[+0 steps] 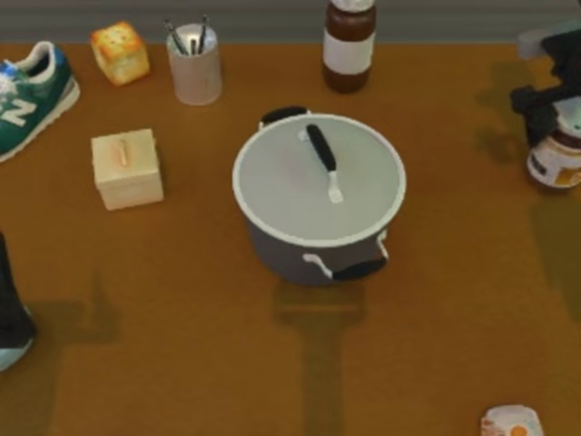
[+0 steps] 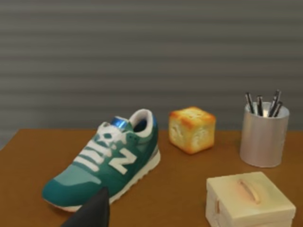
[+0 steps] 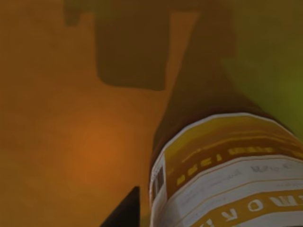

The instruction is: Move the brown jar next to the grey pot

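My right gripper [image 1: 556, 123] sits closed around the short brown white-lidded jar [image 1: 554, 163], lifted clear for carrying toward the big dark-grey lidded pot [image 1: 318, 195].

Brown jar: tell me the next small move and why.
Probably carry it toward the top view's left. The right hand sits over the brown jar at the table's right edge, apparently gripping it, while the grey pot stands mid-table, well apart. The left hand idles at the left edge.

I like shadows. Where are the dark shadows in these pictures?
Top view: a long shadow runs from the pot toward the near table edge; arm shadows darken both sides. Right wrist view: a blocky shadow lies on the table beyond the jar. Left wrist view: hardly any.
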Tool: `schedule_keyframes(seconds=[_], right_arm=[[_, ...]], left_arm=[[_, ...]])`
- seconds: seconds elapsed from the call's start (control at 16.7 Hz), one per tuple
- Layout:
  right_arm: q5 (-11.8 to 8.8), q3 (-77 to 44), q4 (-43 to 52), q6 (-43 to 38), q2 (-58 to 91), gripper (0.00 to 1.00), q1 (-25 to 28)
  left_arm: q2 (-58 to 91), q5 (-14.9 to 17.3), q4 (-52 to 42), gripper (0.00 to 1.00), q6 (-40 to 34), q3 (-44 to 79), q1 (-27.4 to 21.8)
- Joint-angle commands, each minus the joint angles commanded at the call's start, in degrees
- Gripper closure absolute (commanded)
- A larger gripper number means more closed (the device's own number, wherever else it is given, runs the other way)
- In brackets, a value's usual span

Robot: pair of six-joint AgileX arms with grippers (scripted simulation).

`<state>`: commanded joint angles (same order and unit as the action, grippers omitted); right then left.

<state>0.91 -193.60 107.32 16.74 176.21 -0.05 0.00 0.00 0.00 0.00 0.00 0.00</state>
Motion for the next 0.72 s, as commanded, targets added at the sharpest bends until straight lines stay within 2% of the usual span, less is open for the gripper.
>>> schedule_keyframes(seconds=[0.48,0.72], right_arm=[[0.0,0.0,0.0,0.0,0.0,0.98,0.0],[0.0,0.0,0.0,0.0,0.0,1.0,0.0]], left_arm=[[0.0,0.0,0.0,0.0,0.0,0.0,0.0],[0.0,0.0,0.0,0.0,0.0,0.0,0.0]])
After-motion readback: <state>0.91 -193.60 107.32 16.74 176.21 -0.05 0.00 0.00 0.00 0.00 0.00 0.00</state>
